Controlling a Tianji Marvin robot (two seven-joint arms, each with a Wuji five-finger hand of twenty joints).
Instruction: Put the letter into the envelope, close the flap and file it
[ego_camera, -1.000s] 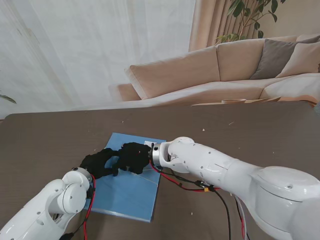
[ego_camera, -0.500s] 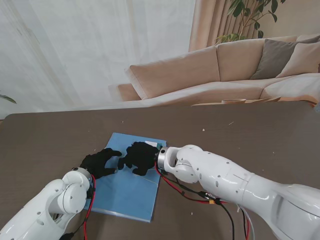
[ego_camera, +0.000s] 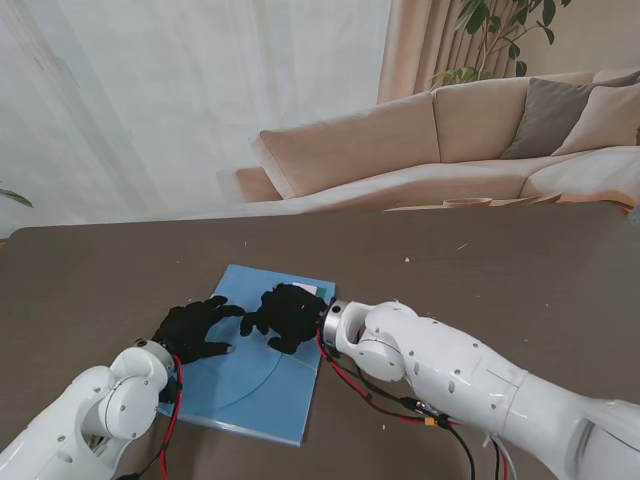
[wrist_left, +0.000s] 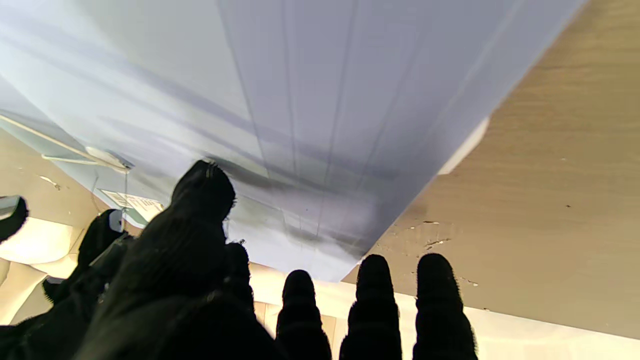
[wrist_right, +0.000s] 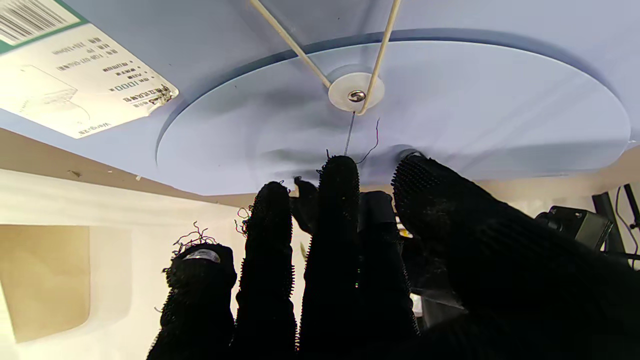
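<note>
Blue envelope (ego_camera: 262, 375) lies flat on the dark brown bench (ego_camera: 500, 270), left of centre, its long side running from near to far with a slight tilt. Rounded flap (wrist_right: 400, 90) lies down flat against the envelope body; a white washer disc (wrist_right: 356, 92) with a metal rivet sits on it, and two pale string (wrist_right: 290, 42) strands run off from the disc. A white printed label (wrist_right: 75, 80) with a barcode is stuck at the envelope's far right corner. Letter not visible in any view; cannot tell whether it is inside.

Left robot hand (ego_camera: 193, 331), black-gloved, rests over the envelope's left edge, fingers spread and pointing toward the right. Left wrist view shows the fingertips (wrist_left: 372, 280) apart, with nothing between them. It holds nothing.

Right robot hand (ego_camera: 285, 315), also black-gloved, sits over the far middle of the envelope, just beside the left one; the two nearly meet. Right wrist view shows its fingers (wrist_right: 340, 200) extended side by side, tips close to the flap just short of the washer disc. Loose threads fray from the glove. Cannot tell whether a string end is pinched; nothing plainly held.

Beige sofa (ego_camera: 430, 150) and white curtain (ego_camera: 180, 100) beyond the bench's far edge.
</note>
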